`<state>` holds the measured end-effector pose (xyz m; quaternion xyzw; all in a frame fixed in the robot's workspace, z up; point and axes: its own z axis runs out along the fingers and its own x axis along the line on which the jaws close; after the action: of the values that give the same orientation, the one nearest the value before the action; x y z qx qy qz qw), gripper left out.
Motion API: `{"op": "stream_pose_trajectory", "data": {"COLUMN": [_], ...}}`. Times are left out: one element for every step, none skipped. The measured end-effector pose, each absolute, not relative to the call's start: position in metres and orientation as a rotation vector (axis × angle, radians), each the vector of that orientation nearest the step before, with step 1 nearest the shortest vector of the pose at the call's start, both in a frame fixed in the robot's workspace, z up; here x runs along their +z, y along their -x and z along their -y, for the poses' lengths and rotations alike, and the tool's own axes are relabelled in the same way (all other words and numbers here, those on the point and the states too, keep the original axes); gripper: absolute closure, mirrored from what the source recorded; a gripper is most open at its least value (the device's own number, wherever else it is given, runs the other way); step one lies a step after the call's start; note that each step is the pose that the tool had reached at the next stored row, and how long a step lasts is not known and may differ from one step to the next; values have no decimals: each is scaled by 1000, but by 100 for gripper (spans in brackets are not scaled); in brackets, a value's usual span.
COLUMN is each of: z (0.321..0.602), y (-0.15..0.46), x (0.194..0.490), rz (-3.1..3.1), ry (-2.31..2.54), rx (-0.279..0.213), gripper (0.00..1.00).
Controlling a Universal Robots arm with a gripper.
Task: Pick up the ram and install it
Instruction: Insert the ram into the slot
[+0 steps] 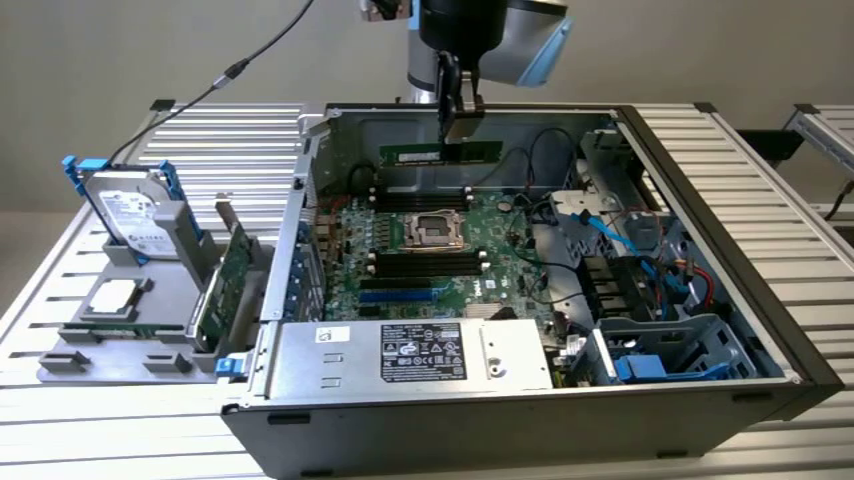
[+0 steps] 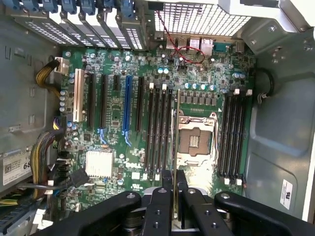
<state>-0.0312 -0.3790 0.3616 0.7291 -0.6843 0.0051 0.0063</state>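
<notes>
Scene: an open computer case (image 1: 694,160) lies on its side on a slatted table (image 1: 227,130), with the motherboard facing up.
Landmark: the CPU socket (image 1: 434,228), a square metal frame in the middle of the board.
Gripper: the gripper (image 1: 462,125) reaches down from above, pressed together on the ram (image 1: 420,153) and pinching its upper edge.
Ram position: in the air above the black memory slots (image 1: 424,187) on the far side of the CPU socket. It touches nothing but the gripper.
Ram long axis: level, running from the exterior view's left to its right, parallel with the slots beside the CPU socket.
Ram facing: it stands on edge, lower edge toward the board, broad face toward the exterior camera.
Step in hand: the pick-up looks done. The ram hangs over the board and is not yet seated.
Next move calls for: the lower edge lined up exactly over one empty slot beside the CPU socket. The ram must be kept parallel to that slot and level end to end.
</notes>
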Motion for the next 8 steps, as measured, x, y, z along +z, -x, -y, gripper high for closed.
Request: {"op": "stream_pose_trajectory", "data": {"z": [379, 379, 379, 380, 380, 381, 382, 384], "y": [32, 34, 36, 37, 39, 40, 41, 41], "x": [360, 358, 356, 355, 353, 351, 349, 347], "rz": [2141, 2141, 2141, 2141, 2141, 2141, 2141, 2140], "ry": [-2281, -2281, -2281, -2281, -2281, -2281, -2281, -2281], "rx": [18, 17, 18, 18, 18, 18, 18, 18], "gripper": [85, 85, 85, 85, 85, 85, 85, 85]}}
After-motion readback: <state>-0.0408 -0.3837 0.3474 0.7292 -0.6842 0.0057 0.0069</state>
